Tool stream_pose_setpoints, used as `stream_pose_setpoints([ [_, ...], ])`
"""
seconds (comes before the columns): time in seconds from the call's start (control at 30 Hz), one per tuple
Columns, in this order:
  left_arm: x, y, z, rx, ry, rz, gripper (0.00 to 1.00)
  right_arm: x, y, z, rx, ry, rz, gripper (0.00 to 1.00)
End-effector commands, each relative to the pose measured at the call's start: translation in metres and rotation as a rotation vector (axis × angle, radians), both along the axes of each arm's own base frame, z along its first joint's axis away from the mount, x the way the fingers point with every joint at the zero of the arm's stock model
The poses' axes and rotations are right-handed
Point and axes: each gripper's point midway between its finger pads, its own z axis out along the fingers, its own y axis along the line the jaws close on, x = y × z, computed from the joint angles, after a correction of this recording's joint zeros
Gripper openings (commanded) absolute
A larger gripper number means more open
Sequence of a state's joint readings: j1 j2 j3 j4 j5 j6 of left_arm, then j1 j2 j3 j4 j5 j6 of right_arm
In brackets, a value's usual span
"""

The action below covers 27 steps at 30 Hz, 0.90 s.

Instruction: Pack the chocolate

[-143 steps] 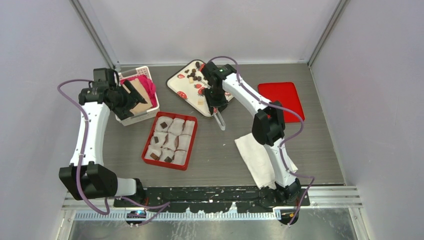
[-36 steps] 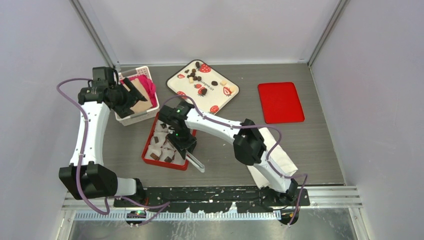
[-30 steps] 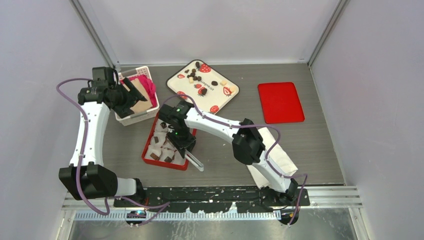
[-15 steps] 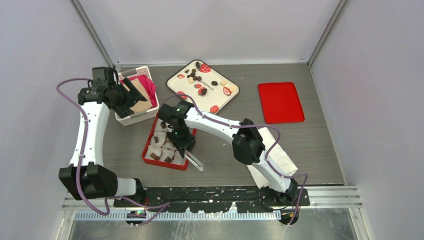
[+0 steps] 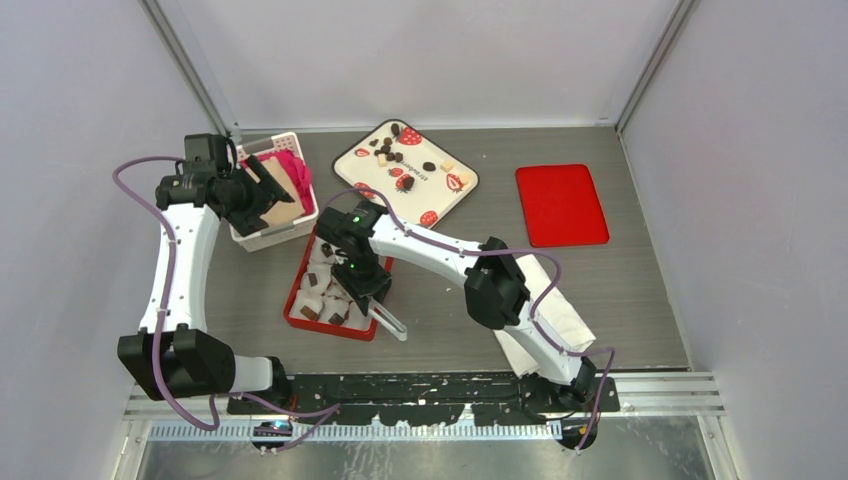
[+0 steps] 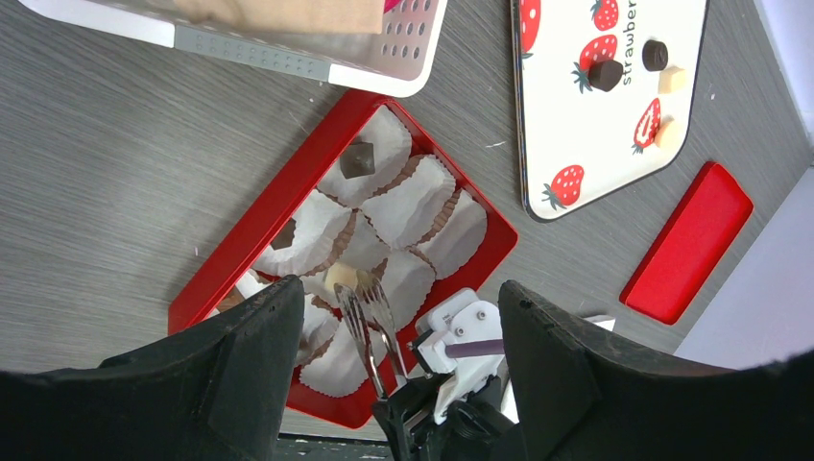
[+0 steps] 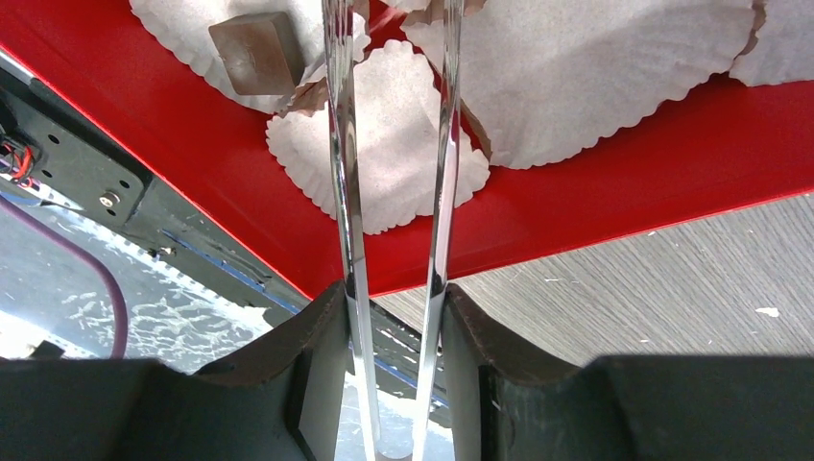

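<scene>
My right gripper (image 5: 362,282) is shut on metal tongs (image 7: 343,144) and holds them low over the red box (image 5: 300,300) of white paper cups (image 7: 394,154). In the left wrist view the tong tips (image 6: 370,288) stand slightly apart next to a pale cream chocolate (image 6: 338,277) lying in a cup. Dark chocolates sit in other cups (image 6: 357,158), one close to the tongs (image 7: 257,51). More chocolate (image 5: 388,150) lies on the strawberry plate (image 5: 440,195). My left gripper (image 5: 262,195) is open and empty, high above the basket.
A white basket (image 5: 285,232) with pink cloth and a brown card stands at the back left. A red lid (image 5: 561,204) lies at the right. A white cloth (image 5: 530,310) lies under the right arm. Walls close in on three sides.
The right arm has carried the tongs from the strawberry plate to the red box. Over the last second it has barely moved. The left arm has stayed still.
</scene>
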<state>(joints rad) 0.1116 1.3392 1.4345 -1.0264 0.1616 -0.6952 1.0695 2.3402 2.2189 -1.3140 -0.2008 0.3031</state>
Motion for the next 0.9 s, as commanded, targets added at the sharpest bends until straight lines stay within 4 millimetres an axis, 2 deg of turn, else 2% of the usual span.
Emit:
stream_pose_setpoints([
  [0.0,0.001,0.001,0.013,0.011,-0.054,-0.011,0.75,0.004,0.008,0.020,0.058,-0.030,0.017,0.43],
  [0.13,0.001,0.001,0.014,0.008,-0.054,-0.013,0.75,0.009,0.009,0.028,0.071,-0.058,0.015,0.39],
  [0.23,0.001,0.001,0.014,0.008,-0.055,-0.013,0.75,0.023,0.009,0.045,0.098,-0.134,-0.007,0.29],
  [0.4,0.002,0.001,0.014,0.008,-0.055,-0.013,0.75,0.070,-0.001,0.084,0.187,-0.257,-0.131,0.17],
  [0.5,0.002,0.002,0.014,0.012,-0.055,-0.012,0.75,0.114,-0.026,0.100,0.185,-0.382,-0.268,0.12],
  [0.6,0.001,0.002,0.012,0.015,-0.050,-0.012,0.75,0.148,-0.057,0.098,0.179,-0.380,-0.396,0.12],
  [0.7,0.002,0.003,0.011,0.017,-0.050,-0.011,0.75,0.178,-0.091,0.086,0.123,-0.359,-0.486,0.14],
  [0.8,0.003,0.002,0.010,0.014,-0.050,-0.012,0.75,0.199,-0.115,0.073,0.051,-0.356,-0.511,0.23],
  [0.87,0.003,0.002,0.010,0.013,-0.049,-0.012,0.75,0.211,-0.122,0.069,0.025,-0.357,-0.515,0.29],
])
